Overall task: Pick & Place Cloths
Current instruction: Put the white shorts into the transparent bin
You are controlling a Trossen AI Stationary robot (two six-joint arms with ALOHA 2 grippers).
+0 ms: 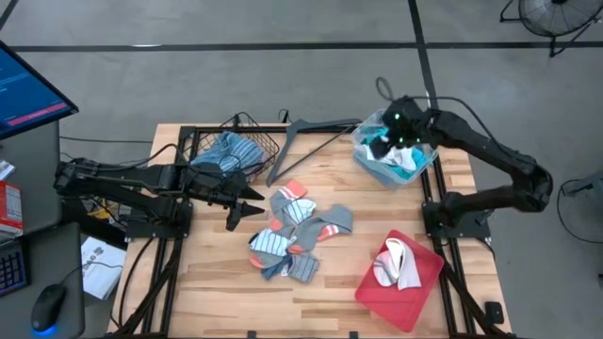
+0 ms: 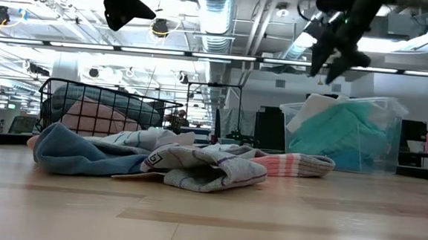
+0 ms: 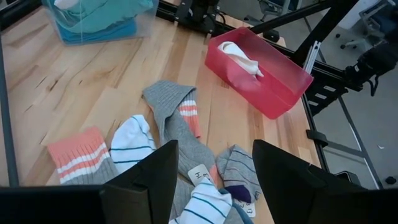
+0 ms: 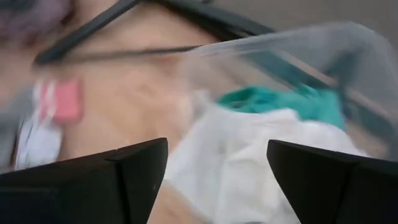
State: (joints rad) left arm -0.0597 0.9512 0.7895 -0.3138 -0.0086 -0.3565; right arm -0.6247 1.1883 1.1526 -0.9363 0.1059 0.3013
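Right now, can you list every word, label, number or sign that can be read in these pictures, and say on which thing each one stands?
None of the text can be read.
White tag on the grey sock in the sock pile: marks too small to read.
Tag on the striped sock, low view: dark marks, blurred.
Monitor beside the table: blue screen with a red band, lines too small.
Papers at the table's left edge: print too small.

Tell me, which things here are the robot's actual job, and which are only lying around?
Part of the job:
- sock pile mid-table
- folded clothes in the wire basket
- turquoise and white cloths in the clear bin, right gripper open above
- white cloth in the red tray
- left gripper, open beside the pile

Just lying about:
- clothes hanger
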